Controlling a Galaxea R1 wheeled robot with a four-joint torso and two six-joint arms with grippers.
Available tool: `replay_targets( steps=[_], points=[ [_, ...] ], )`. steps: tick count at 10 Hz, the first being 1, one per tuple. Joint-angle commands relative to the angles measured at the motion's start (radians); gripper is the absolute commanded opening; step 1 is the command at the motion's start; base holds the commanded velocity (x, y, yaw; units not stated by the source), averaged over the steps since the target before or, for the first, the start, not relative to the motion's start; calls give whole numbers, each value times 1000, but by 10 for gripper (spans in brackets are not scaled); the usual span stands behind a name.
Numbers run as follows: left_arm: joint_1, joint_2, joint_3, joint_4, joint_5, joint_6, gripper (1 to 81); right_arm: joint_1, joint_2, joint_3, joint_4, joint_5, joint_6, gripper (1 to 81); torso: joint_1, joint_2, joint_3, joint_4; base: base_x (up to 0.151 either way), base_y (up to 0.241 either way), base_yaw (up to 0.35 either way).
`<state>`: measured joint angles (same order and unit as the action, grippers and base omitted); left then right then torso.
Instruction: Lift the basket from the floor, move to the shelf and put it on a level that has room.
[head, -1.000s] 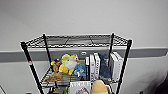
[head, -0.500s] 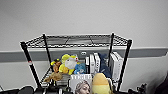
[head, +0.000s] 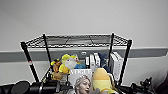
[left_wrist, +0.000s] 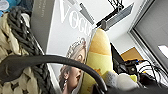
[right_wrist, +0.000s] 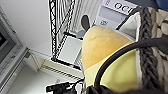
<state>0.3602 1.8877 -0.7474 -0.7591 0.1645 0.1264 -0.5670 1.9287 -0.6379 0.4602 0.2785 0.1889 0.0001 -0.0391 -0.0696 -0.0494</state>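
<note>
Rising into the bottom of the head view since a second ago, the magazine (head: 80, 81) and the yellow plush (head: 101, 80) now stand taller in front of the shelf (head: 75, 50). On the left, the left wrist view has the basket (left_wrist: 15, 62), its dark braided rim and a dark loop handle (left_wrist: 50, 61) right at the lens; whether that claw is wide or clamped, I cannot tell. Centre, the top level (head: 75, 40) sits bare above the tier of soft toys (head: 65, 63) and books (head: 115, 63). On the right, the right wrist view shows rim and loop too, claw state again unreadable. My advice: raise both sides evenly and clear the front wire before pushing in.
</note>
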Motion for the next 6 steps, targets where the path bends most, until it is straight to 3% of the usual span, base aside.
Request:
replay_targets(
  steps=[1, 6],
  points=[
    [-177, -11, 118, -78, 29, 9, 10, 187, -24, 141, 14, -44, 4, 10, 0, 0, 0, 0, 0, 0, 0],
    [-304, -45, 152, -166, 30, -13, 10, 307, -61, 184, 98, -50, 4, 10, 0, 0, 0, 0, 0, 0, 0]
  ],
)
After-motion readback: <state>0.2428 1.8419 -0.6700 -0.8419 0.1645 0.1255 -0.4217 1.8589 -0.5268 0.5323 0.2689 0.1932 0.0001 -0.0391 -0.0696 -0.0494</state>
